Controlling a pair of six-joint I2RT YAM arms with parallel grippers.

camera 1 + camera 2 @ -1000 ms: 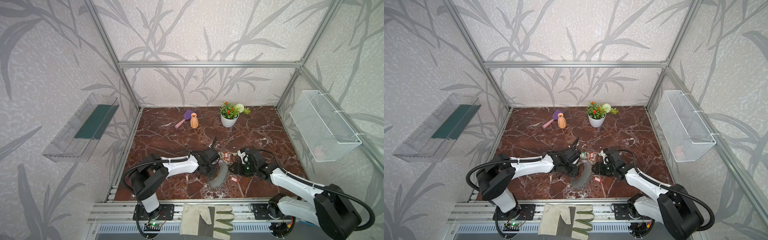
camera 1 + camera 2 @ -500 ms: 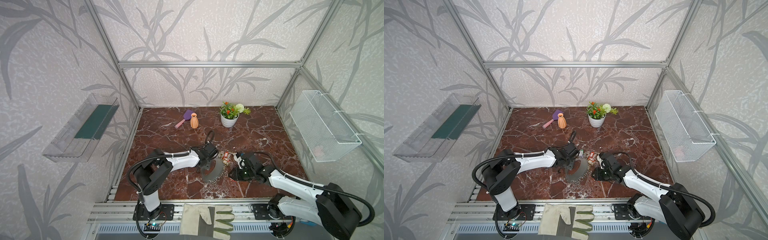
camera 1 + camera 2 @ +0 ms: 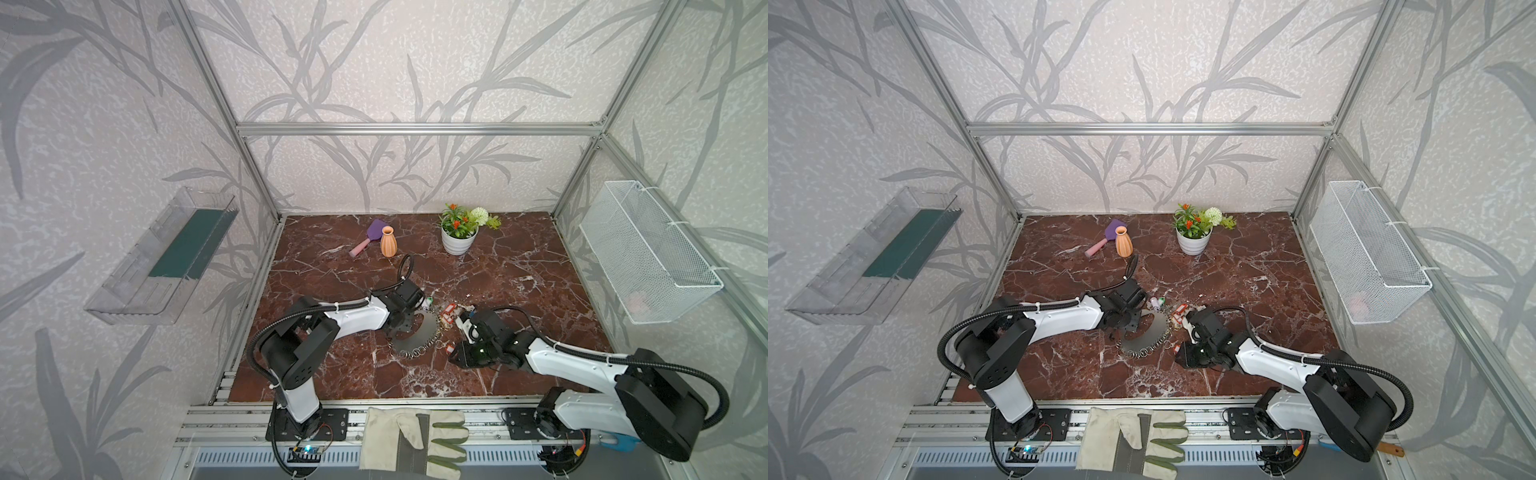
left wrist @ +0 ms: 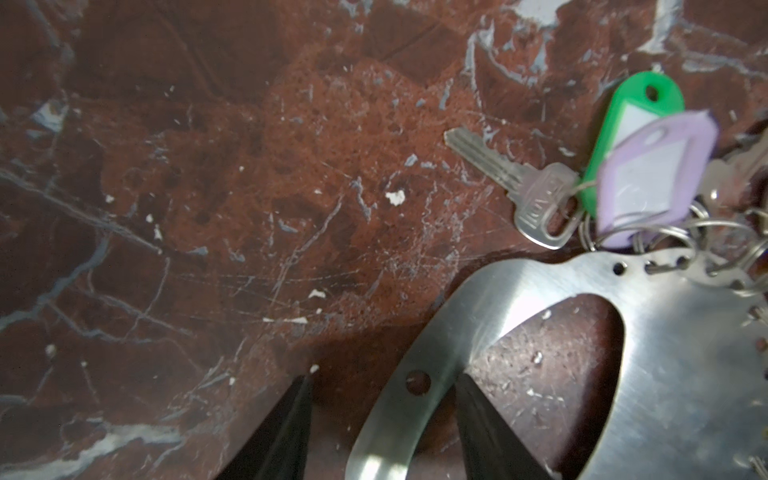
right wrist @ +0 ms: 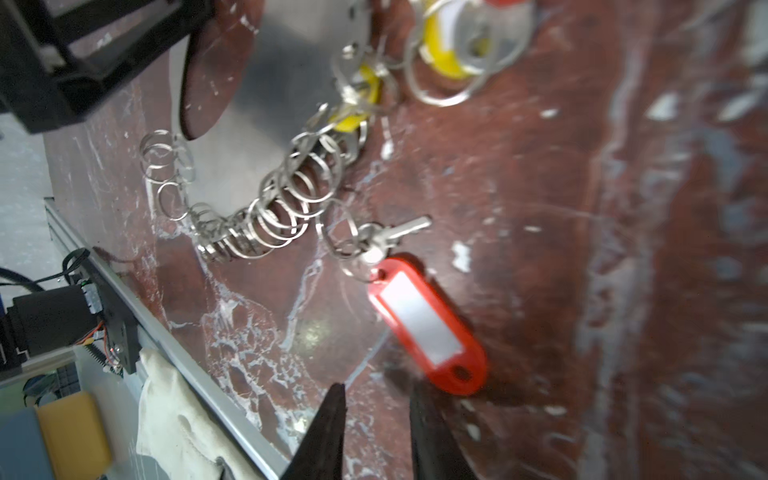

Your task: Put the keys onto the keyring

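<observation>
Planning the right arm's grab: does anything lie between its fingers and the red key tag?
Nothing visible does: only bare tabletop separates the right gripper from the red key tag; the keyring lies beyond it.

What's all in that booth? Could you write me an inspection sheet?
Surface: red-brown marble tabletop, scratched.
Job's things: keyring plate fringed with rings; green tag, lilac tag, yellow tags at its edge; red tag lying beside the fringe.
Clutter: orange vase, purple brush, potted plant at the back; glove on the front rail.
Grippers: left gripper open, astride the plate's band; right gripper slightly open, empty, beside the red tag.
Cables: black hoses along both arms.
Surroundings: clear shelf, wire basket on the side walls.
</observation>
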